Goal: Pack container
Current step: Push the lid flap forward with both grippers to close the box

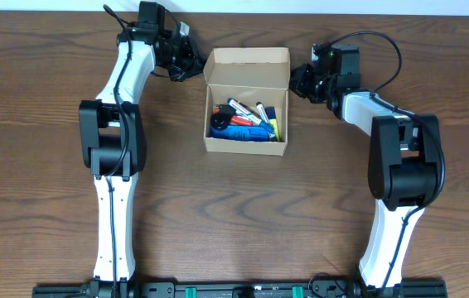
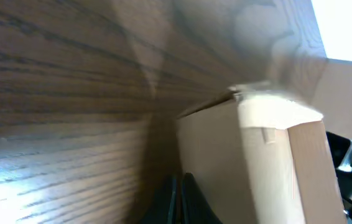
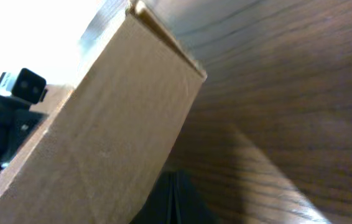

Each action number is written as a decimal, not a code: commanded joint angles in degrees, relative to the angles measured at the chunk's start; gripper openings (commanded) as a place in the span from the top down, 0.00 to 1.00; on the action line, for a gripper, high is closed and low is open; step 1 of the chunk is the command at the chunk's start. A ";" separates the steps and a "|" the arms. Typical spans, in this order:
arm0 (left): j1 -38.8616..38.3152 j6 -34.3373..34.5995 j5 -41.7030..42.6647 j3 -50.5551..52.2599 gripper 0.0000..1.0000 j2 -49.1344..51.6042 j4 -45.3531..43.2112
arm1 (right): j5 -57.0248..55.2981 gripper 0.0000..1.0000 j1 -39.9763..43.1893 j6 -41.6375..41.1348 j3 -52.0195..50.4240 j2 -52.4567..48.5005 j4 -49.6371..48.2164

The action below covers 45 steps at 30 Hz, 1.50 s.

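Note:
The container (image 1: 246,146) is a tan cardboard box in the middle of the table, and its flap lid (image 1: 247,68) stands open at the back. Inside lie several pens and markers (image 1: 243,122) in blue, red, black, white and yellow. My left gripper (image 1: 194,64) is shut and empty, just off the lid's left edge. My right gripper (image 1: 297,80) is shut and empty beside the lid's right edge. In the left wrist view the shut gripper (image 2: 180,200) sits low against the box wall (image 2: 226,155). In the right wrist view the shut gripper (image 3: 175,200) lies next to the box side (image 3: 101,137).
Brown wooden table (image 1: 44,149) all around the box. Both arm bases stand at the near edge, with the left arm (image 1: 112,132) and right arm (image 1: 404,157) reaching toward the back. A pale wall strip runs along the far edge.

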<state>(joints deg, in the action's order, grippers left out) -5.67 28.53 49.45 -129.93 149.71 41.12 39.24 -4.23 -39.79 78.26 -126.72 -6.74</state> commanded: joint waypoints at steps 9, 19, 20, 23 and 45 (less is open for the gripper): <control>0.42 -3.32 2.56 -0.46 0.94 -5.49 -0.07 | 10.67 0.99 1.40 1.11 1.29 -0.33 -3.34; 0.42 -8.70 3.10 -0.46 0.94 -11.06 0.39 | 19.41 0.99 3.08 1.05 1.31 -0.31 -11.61; 0.42 -9.40 3.10 -0.46 0.94 -11.76 0.59 | 20.09 0.99 3.23 1.05 1.31 -0.31 -11.87; 0.42 -11.10 3.10 -0.46 0.94 -13.60 1.40 | 22.93 0.99 3.78 1.05 1.31 -0.26 -12.87; -1.55 -36.06 -7.91 -0.46 0.95 -22.14 29.75 | 23.91 0.98 1.60 18.21 1.97 12.41 7.65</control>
<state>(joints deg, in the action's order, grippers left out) -6.09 -3.20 45.98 -129.93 129.12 68.97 64.34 -1.08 -30.68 79.46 -116.77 -2.63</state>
